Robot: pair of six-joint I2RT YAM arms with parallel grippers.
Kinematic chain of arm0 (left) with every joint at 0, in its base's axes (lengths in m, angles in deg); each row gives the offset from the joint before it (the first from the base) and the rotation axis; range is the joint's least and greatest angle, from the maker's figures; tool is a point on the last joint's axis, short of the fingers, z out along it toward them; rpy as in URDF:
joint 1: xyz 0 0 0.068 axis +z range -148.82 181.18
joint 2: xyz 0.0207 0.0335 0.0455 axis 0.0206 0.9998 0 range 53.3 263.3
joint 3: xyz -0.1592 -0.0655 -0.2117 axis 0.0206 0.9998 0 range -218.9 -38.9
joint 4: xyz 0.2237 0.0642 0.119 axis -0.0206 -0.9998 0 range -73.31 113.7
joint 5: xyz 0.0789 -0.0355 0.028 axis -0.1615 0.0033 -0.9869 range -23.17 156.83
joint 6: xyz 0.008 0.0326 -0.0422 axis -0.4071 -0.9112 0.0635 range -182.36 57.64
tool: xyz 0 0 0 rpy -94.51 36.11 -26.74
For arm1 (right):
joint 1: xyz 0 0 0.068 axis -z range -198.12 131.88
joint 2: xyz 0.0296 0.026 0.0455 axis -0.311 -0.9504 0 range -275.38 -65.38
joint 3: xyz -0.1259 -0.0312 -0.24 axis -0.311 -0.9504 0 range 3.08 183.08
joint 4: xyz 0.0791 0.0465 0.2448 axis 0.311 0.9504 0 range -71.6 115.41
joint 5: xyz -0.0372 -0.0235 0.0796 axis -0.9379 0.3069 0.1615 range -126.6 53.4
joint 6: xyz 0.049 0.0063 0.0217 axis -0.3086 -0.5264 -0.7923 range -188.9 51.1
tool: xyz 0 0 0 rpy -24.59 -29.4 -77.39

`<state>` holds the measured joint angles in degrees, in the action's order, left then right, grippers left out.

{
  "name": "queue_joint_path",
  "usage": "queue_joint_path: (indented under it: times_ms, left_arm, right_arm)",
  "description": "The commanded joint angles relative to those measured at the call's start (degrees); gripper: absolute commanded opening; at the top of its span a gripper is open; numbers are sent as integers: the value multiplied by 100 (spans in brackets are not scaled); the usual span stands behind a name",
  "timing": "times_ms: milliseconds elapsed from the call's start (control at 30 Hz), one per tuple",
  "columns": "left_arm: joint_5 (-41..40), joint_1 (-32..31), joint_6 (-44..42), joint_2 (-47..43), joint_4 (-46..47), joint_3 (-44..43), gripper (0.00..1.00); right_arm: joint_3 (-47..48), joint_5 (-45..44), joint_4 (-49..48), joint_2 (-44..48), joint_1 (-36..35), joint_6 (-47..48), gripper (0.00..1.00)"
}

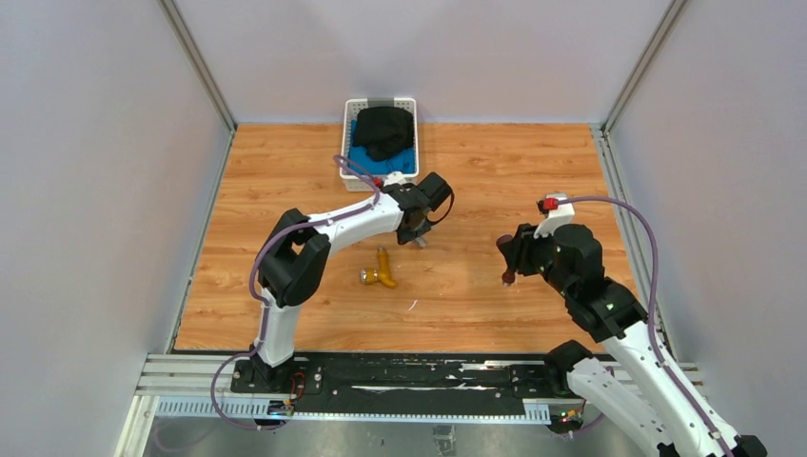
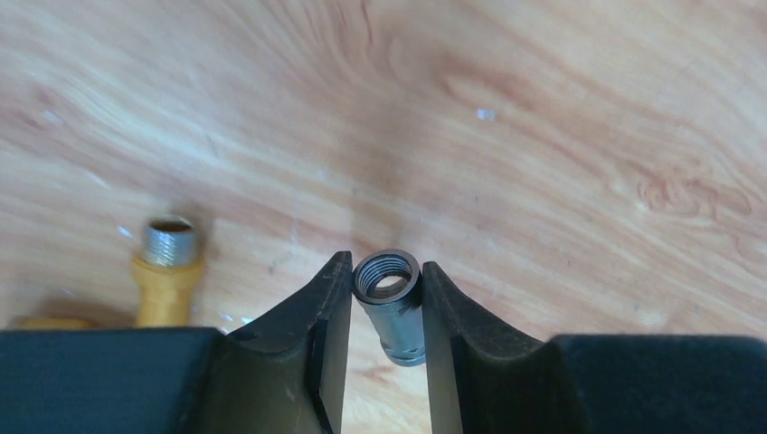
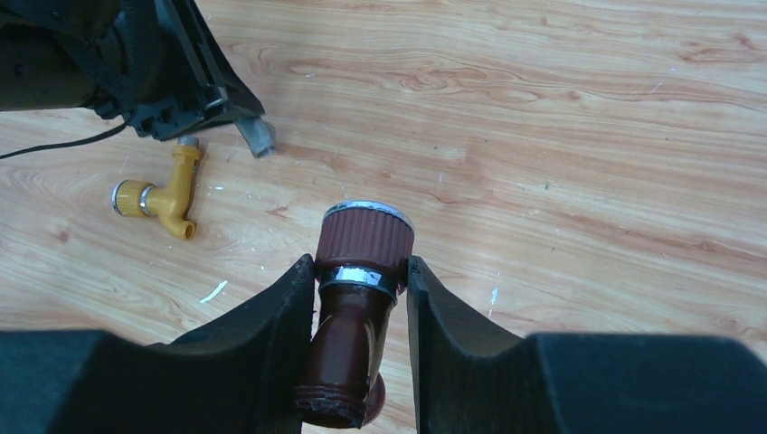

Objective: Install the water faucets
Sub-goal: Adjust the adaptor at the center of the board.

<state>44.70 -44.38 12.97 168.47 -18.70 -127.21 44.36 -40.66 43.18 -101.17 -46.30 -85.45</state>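
The brass-yellow faucet lies on the wooden table, also in the left wrist view and the right wrist view. Just right of it, my left gripper is shut on a short grey threaded fitting, its open threaded end pointing toward its wrist camera. That fitting shows under the left gripper in the right wrist view. Farther right, my right gripper is shut on the dark reddish-brown faucet, held above the table, its ribbed knob end outward.
A white basket with black and blue items stands at the back of the table. Grey walls and metal rails close the sides. Small white specks lie on the wood.
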Motion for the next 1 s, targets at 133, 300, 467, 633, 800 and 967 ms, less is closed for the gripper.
queue_joint_path:
  times_ms: [133, 300, 467, 633, 800, 967]
  left_arm:
    - [-4294, -853, -1422, 15, -127, -387, 0]
    - [-5263, -1097, -1770, 323, 442, -102, 0]
    - [-5423, -1166, -2673, 104, 2614, 1252, 0]
    - [-5565, -1249, -2682, 238, 2809, 1465, 0]
    - [-5857, -1451, -2308, 405, 2793, 1574, 0]
    - [-6166, -1648, -1576, 767, 2428, 1439, 0]
  right_arm:
    - [-17, 0, 1, -183, 75, 67, 0]
    - [67, -102, 83, -177, 77, 90, 0]
    - [179, -494, 222, -85, 71, 183, 0]
    - [300, -1122, 372, 247, 85, 280, 0]
    - [462, -1653, 588, 573, 94, 177, 0]
    - [432, -2074, 635, 1156, 94, 75, 0]
